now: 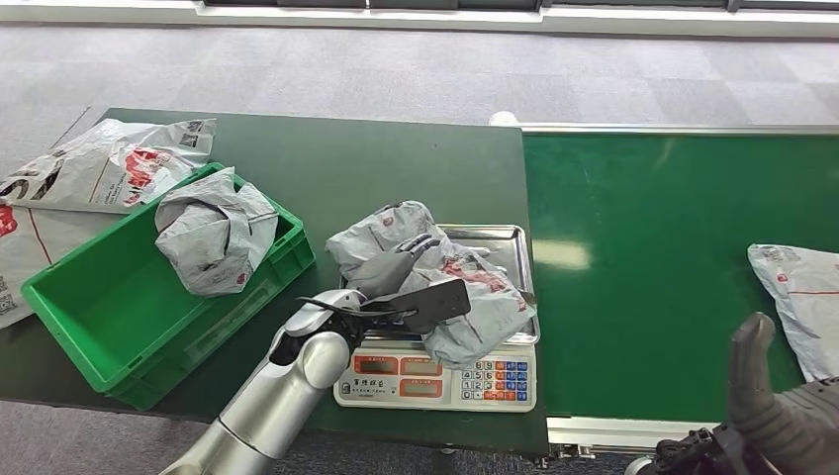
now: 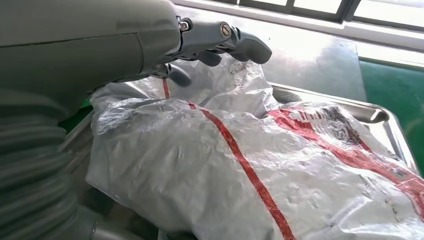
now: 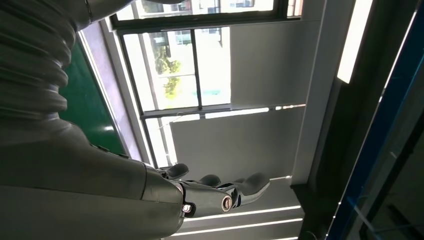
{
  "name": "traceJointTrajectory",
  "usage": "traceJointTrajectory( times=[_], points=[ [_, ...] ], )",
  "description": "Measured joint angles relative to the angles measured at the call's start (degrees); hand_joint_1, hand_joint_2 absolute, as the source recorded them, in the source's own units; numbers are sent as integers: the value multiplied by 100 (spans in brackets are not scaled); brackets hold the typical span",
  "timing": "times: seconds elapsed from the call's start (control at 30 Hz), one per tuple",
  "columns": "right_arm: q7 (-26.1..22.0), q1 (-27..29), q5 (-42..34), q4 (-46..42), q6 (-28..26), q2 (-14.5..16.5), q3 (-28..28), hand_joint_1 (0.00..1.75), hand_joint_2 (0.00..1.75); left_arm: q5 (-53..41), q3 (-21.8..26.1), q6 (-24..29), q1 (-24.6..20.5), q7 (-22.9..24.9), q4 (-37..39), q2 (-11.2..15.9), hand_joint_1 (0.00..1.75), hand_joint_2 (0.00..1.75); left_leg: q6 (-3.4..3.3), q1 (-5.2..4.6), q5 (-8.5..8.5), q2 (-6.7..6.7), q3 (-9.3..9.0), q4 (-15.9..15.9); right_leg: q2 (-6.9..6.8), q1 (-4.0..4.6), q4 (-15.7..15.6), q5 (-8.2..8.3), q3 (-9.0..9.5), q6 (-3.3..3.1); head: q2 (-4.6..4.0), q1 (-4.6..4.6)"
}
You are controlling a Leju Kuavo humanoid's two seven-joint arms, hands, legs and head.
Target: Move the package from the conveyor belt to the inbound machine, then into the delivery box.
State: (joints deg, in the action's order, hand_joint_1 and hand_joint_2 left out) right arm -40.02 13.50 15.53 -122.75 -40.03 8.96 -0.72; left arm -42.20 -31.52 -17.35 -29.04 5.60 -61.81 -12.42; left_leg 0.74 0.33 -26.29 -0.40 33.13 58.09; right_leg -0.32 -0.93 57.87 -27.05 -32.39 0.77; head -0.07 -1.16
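Package (image 1: 450,287) lies crumpled on the steel tray of the scale (image 1: 435,381) at the near right corner of the tabletop (image 1: 396,168), its long axis running from ten o'clock to four o'clock. Left hand (image 1: 401,267) rests on the package's ten o'clock end, fingers draped over the wrinkled plastic; whether they actually grip it, I cannot tell. Green crate (image 1: 109,307), already holding one grey bag (image 1: 213,237), sits at nine o'clock from the scale, so the left arm is the nearer one for that carry. Right hand (image 1: 782,406) hovers released and holding nothing at the belt's (image 1: 653,218) near edge, beside another bag (image 1: 801,297).
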Motion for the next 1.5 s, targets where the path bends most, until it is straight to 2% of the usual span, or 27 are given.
traceJointTrajectory(
  times=[0.13,0.2,0.33,0.77,1.33,1.43,1.5],
  points=[
    [0,-2,-5,0,0,0,0,0,175,-56,0,-48,22,-7,10,57,3,175,0,0,0,0,12,0,0,-1,0,0,-11,0,0,1],
    [0,-8,-4,0,0,0,0,0,175,-71,-1,-24,25,-35,40,73,11,175,0,0,0,0,15,0,0,-1,0,0,-15,0,0,1],
    [0,-12,6,0,1,2,0,0,175,-139,-6,50,30,-59,120,80,174,175,0,-1,0,0,18,0,0,-1,0,0,-18,0,0,1],
    [0,29,48,0,1,7,0,0,175,-251,-66,466,78,-197,536,-1,175,175,0,0,0,3,20,0,3,-1,0,0,-24,0,0,1],
    [0,52,40,0,1,7,0,0,175,-203,-66,497,76,-223,624,-33,175,175,0,0,0,5,20,0,6,-1,0,0,-24,0,0,1],
    [0,55,40,0,1,6,0,0,175,-24,-54,740,94,-350,585,-29,175,175,0,0,0,5,21,0,6,-1,0,0,-24,0,0,1],
    [0,76,31,0,1,5,-2,0,175,190,5,1151,138,-539,391,-8,175,175,0,0,0,5,23,0,6,0,1,1,-25,-1,0,1]
  ],
)
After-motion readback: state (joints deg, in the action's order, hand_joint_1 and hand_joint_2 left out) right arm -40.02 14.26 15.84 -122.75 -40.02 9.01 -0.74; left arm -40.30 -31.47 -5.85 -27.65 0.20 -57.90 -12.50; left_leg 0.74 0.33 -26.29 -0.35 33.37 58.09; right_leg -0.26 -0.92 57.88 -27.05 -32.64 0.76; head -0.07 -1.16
